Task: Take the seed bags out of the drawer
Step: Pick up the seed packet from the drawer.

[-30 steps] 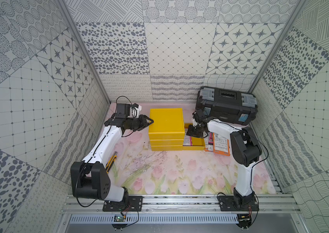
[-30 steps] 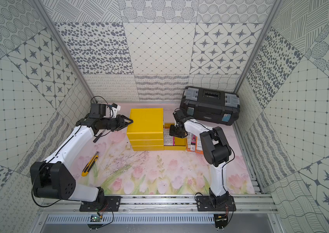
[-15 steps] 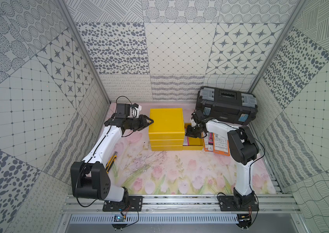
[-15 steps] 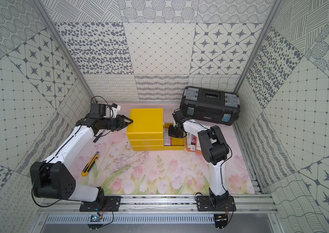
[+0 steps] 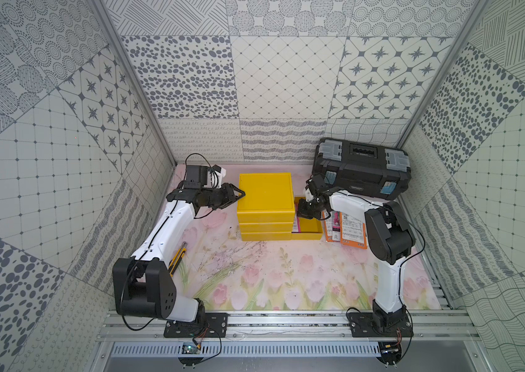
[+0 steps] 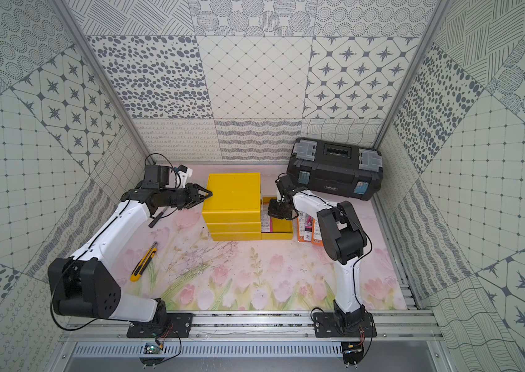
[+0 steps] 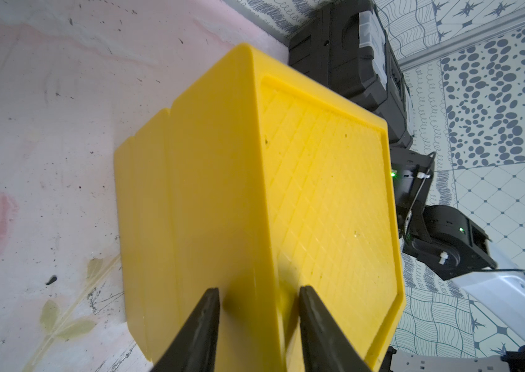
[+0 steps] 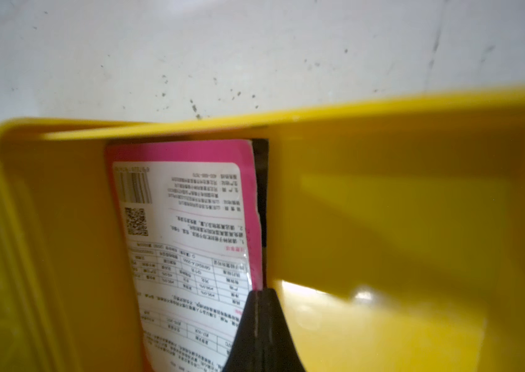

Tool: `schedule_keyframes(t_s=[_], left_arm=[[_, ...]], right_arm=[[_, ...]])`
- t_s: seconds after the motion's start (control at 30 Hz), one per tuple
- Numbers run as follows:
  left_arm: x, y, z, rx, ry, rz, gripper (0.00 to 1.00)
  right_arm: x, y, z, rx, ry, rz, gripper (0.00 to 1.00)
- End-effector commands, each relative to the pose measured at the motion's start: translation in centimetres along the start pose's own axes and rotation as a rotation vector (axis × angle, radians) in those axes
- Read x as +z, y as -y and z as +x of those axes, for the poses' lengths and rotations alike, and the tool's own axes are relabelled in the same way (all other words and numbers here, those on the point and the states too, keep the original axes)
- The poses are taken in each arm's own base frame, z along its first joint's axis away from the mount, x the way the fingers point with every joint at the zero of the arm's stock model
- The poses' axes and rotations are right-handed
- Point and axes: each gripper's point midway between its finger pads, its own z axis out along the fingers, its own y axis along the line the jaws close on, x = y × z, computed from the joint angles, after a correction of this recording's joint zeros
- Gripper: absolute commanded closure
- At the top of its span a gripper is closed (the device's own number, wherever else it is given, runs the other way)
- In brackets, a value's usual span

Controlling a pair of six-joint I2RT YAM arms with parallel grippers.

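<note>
The right claw (image 8: 256, 291) is closed together at the edge of the pink seed bag (image 8: 187, 225) inside the drawer (image 5: 308, 236). The left claw (image 7: 256, 290) is apart, tips against the yellow cube (image 7: 319, 193). The toolbox (image 5: 361, 170) stands close behind.

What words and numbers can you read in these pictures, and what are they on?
None can be read for sure.
Pink bag in the drawer: white label with small print, a barcode and a square code, all too blurred to read.
Loose bags on the mat: white labels, too small to read.
Toolbox: small front label, too small to read.
</note>
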Motion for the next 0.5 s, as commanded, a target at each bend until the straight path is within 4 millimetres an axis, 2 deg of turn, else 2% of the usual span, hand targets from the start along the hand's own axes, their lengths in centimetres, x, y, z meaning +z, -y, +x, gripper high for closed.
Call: schedule_keyframes(t_s=[0.0, 0.47], left_arm=[[0.3, -3.3, 3.3, -0.079, -0.106, -0.155, 0.57], [0.3, -3.3, 3.3, -0.076, -0.105, -0.156, 0.57]], right_arm=[[-3.2, -1.6, -1.6, -0.019, 0.084, -0.036, 1.00], [-9.9, -0.1, -3.5, -0.019, 0.176, -0.019, 1.00]])
